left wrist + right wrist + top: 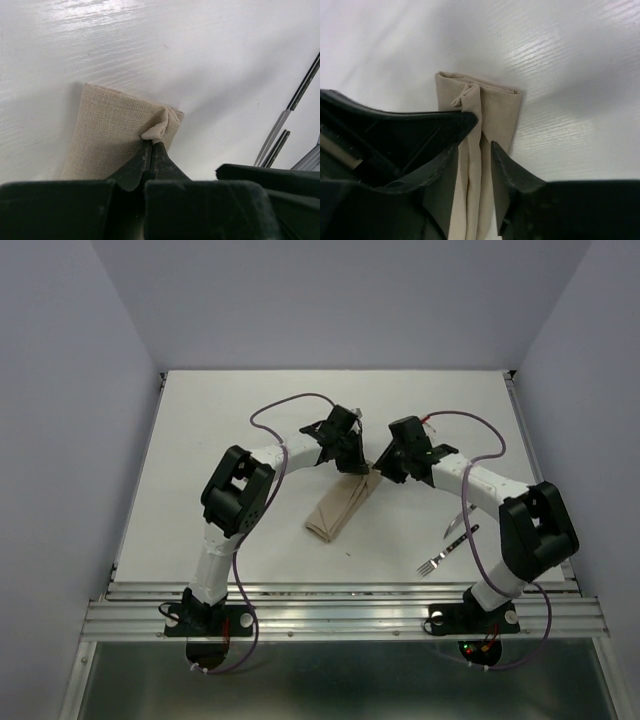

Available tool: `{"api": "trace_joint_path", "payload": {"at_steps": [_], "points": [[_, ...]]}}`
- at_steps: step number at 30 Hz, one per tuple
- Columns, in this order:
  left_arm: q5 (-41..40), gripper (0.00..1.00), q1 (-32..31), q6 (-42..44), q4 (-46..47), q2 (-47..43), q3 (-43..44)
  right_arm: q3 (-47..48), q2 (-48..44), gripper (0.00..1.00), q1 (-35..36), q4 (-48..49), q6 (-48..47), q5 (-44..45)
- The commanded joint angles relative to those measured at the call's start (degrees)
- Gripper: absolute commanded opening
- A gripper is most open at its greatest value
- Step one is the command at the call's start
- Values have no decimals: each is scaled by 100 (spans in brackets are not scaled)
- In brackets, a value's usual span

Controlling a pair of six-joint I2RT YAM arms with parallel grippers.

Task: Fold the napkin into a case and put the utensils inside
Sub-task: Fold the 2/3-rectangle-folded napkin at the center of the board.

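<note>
The beige napkin (338, 510), folded into a narrow case, lies slantwise at the table's centre. My left gripper (352, 462) is at its far end, shut on a small bunched corner of the napkin (157, 129), with the jaws pressed together in the left wrist view. My right gripper (385, 465) stands beside it over the same end. In the right wrist view its fingers (510, 170) are apart and straddle the loose upright folds of the napkin (495, 107) without pinching them. The fork (440, 558) and knife (462, 520) lie on the table to the right.
The right arm's forearm (470, 485) reaches over the knife. The table's metal rail (340, 615) runs along the near edge. White walls close in the table at the back and both sides.
</note>
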Motion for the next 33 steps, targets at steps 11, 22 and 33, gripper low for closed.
{"api": "trace_joint_path", "payload": {"at_steps": [11,22,33], "points": [[41,0,-151,618,20,-496,-168,-1954,-976,72,-413,1772,-867,-1178],[103,0,-178,645,3,-470,-239,-1946,-703,73,-791,2300,-612,-1547],[155,0,-195,680,55,-496,-318,-1454,202,84,-896,2590,-85,-1907]]}}
